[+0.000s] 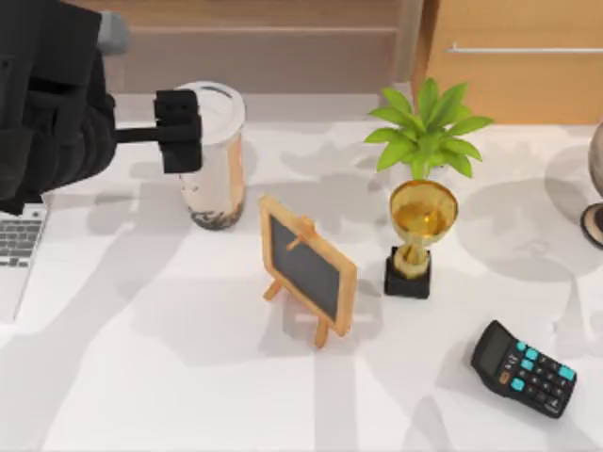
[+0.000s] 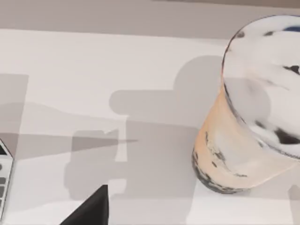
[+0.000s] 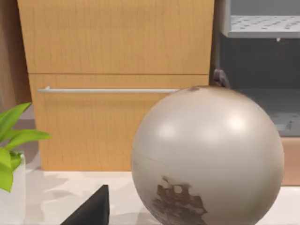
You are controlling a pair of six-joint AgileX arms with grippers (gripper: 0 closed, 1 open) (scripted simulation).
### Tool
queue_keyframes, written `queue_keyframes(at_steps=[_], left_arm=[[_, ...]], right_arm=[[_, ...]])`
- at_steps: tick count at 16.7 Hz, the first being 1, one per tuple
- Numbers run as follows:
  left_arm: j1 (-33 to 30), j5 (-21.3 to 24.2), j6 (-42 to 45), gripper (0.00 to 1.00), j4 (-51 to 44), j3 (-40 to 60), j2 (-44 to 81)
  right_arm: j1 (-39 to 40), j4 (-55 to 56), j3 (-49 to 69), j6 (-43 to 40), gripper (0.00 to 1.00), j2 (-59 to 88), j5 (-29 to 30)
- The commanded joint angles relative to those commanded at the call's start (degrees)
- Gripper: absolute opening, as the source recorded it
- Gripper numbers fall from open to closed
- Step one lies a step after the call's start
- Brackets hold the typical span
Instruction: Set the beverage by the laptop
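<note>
The beverage (image 1: 219,160), a clear cup of beige milk tea with dark pearls and a white lid, stands upright on the table at the back left. It also appears in the left wrist view as the beverage (image 2: 243,140), resting on the tabletop. My left gripper (image 1: 181,132) hovers open against the cup's left side near the lid, with nothing held between its fingers (image 2: 91,211). Part of the laptop (image 1: 19,247) shows at the table's left edge, its grey keyboard partly under my left arm; the laptop (image 2: 3,178) sits left of the cup. One black finger (image 3: 91,211) of my right gripper shows in the right wrist view.
A small chalkboard easel (image 1: 307,268) stands mid-table right of the cup. Farther right are a gold trophy (image 1: 419,235), a potted plant (image 1: 426,132) and a black calculator (image 1: 524,367). A globe (image 3: 206,154) sits at the right edge before a wooden cabinet (image 3: 117,42).
</note>
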Motion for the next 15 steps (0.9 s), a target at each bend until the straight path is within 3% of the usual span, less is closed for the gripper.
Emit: queue_keyframes(at_steps=[6,15], left_arm=[[-5.80,-3.21,-4.42,1.00,-5.54,13.22,18.34],[-5.44,-2.96,-4.02,1.00,-3.53,14.38,21.83]], right_arm=[[0.00,0.00,0.00,0.00,1.00,0.00,0.00],[0.00,0.00,0.00,0.00,1.00,0.00,0.00]])
